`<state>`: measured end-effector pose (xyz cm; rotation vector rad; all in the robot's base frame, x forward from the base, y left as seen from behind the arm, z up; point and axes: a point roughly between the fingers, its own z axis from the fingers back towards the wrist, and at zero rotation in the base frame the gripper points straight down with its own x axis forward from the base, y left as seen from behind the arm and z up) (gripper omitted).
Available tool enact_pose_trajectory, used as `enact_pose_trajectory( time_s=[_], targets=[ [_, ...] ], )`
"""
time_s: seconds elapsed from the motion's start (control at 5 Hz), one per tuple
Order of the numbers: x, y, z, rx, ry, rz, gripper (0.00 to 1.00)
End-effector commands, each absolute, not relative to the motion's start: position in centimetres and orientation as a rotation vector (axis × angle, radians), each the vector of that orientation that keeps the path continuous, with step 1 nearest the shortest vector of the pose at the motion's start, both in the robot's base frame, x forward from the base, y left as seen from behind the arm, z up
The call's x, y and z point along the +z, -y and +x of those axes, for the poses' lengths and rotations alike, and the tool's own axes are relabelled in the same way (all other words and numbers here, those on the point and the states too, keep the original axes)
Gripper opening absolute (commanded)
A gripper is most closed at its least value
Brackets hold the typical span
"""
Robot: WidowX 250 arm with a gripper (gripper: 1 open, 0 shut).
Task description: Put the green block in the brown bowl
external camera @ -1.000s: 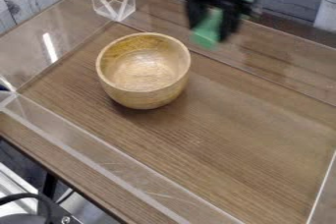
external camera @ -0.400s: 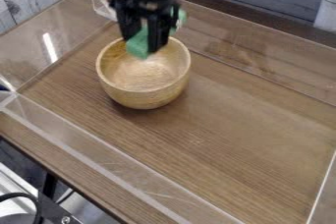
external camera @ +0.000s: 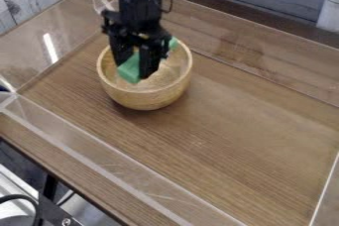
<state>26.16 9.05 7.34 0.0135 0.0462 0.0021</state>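
The brown bowl (external camera: 166, 89) is a round tan wooden bowl standing left of the table's middle. My gripper (external camera: 139, 62) points straight down into the bowl's mouth, its black fingers (external camera: 119, 56) on either side of the green block (external camera: 134, 66). The block is a light-green bar held roughly level, pointing from front left to back right, its near end down inside the bowl below the rim. Whether the block touches the bowl's bottom is hidden by the rim and fingers.
The wooden tabletop (external camera: 225, 121) is ringed by low clear acrylic walls (external camera: 79, 146). A clear folded bracket (external camera: 103, 2) stands at the back left behind the arm. A pale plank wall runs along the back.
The gripper carried the green block from the back right over to the left and down, so it is now lowered into the bowl. The bowl stayed where it was.
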Motion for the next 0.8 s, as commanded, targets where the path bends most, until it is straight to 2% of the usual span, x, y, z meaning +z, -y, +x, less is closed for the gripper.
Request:
enact_pose_trajectory(
  time_s=[0.0,0.2,0.4,0.6],
  targets=[
    [7.2,-10.0,26.4,0.004,-0.017,0.032,0.0],
    [6.5,-10.3,26.2,0.012,-0.027,0.031,0.0],
    [6.7,-10.3,26.1,0.021,-0.029,0.027,1.0],
    [7.8,-10.1,25.9,0.04,-0.015,0.018,1.0]
  ],
)
